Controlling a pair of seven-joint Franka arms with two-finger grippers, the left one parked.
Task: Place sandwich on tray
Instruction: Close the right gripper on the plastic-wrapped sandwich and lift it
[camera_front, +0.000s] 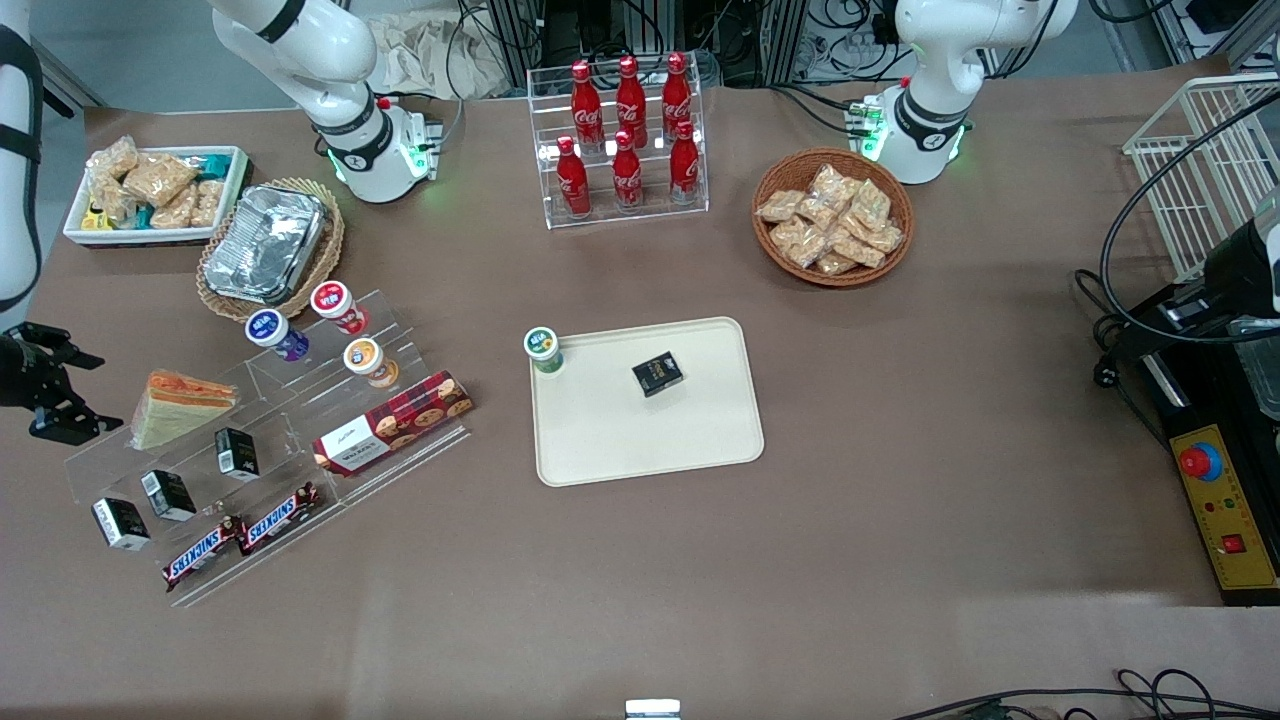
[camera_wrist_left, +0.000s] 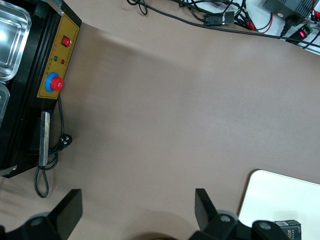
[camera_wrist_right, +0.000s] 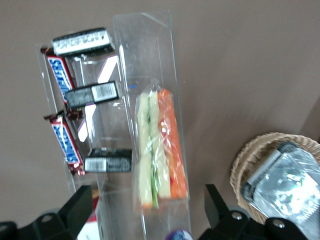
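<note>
Brown cloth (camera_front: 900, 500) over the whole table, creased nearer the front camera; cables and frames along its farthest edge. Gripper (camera_front: 45, 385) low at the working arm's end, just beside the clear stepped rack (camera_front: 260, 470), fingers (camera_wrist_right: 75, 207) spread wide, holding nothing. Sandwich (camera_front: 180, 405) on the rack's upper step, wrapped, apart from the fingers; seen also from the wrist (camera_wrist_right: 160, 150). Tray (camera_front: 650, 440) mid-table, well apart from the sandwich, carrying a green-lidded cup (camera_front: 543, 348) at one corner and a small black box (camera_front: 657, 374). Cola bottles (camera_front: 628, 135) in a clear stand farther from the front camera. Black machine (camera_front: 1225, 510) with red button at the table's right edge.
</note>
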